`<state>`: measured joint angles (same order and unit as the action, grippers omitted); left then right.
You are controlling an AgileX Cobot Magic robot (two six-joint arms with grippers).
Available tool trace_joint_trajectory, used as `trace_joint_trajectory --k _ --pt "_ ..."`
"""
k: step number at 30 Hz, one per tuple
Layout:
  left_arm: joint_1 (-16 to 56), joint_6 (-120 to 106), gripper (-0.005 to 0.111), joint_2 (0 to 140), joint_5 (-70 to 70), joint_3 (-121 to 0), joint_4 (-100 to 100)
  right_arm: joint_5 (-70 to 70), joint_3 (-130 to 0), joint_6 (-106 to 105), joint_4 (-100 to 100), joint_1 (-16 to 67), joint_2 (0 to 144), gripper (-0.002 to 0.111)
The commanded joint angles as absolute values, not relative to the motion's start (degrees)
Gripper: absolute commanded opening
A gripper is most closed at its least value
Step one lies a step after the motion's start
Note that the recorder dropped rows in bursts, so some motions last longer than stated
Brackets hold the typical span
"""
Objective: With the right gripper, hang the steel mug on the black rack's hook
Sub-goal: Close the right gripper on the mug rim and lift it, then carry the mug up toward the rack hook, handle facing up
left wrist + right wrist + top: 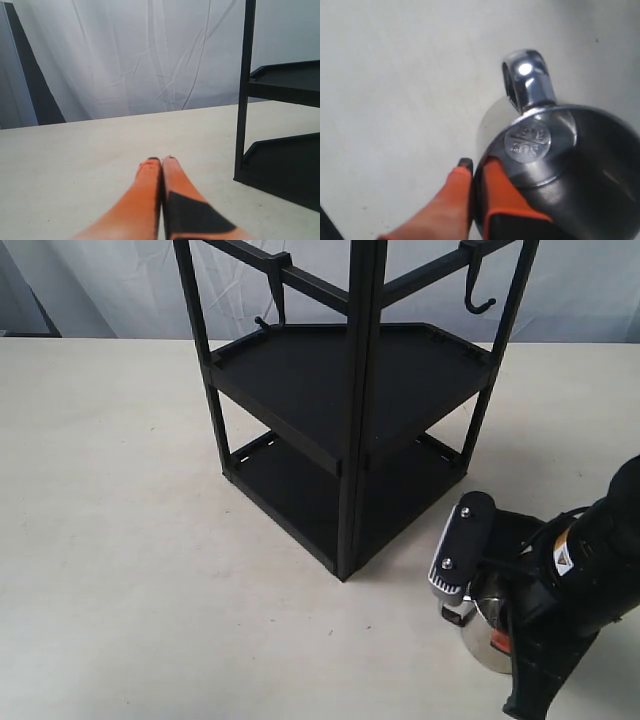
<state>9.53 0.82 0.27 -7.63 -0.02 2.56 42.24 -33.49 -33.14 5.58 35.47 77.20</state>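
Steel mug (560, 165) sits on the table (120, 540) near the rack's (350, 410) front corner, pinched at its rim by the right gripper (477, 167): one orange finger (502, 192) inside, the other outside. The hook (478, 290) hangs from the rack's top bar, well above the mug. The left gripper's (161, 162) fingers are pressed together beside the rack.
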Motion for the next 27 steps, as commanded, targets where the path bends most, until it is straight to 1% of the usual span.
trace_joint_trajectory --k 1,10,14,18,21,24,27 --pt "9.8 0.96 0.002 0.0 -7.32 0.0 2.64 41.08 -33.31 -32.67 8.1 35.5 78.69 -0.001" --pt "9.8 0.96 0.002 0.0 -7.32 0.0 2.64 38.6 -33.31 -29.18 15.58 35.4 76.28 -0.001" --pt "9.8 0.96 0.002 0.0 -7.32 0.0 2.64 38.46 -33.31 -22.65 15.79 35.4 72.34 -0.001" --pt "9.8 0.96 0.002 0.0 -7.32 0.0 2.64 39.03 -33.31 -21.34 17.22 35.29 66.8 -0.001" --pt "9.8 0.96 0.002 0.0 -7.32 0.0 2.64 41.4 -33.31 -21.04 19.22 32.01 62.73 -0.001" --pt "9.8 0.96 0.002 0.0 -7.32 0.0 2.64 43.95 -33.31 -22.23 20.54 26.33 58.16 -0.001" --pt "9.8 0.96 0.002 0.0 -7.32 0.0 2.64 48.14 -33.31 -29.41 26.99 20.67 53.59 -0.001"
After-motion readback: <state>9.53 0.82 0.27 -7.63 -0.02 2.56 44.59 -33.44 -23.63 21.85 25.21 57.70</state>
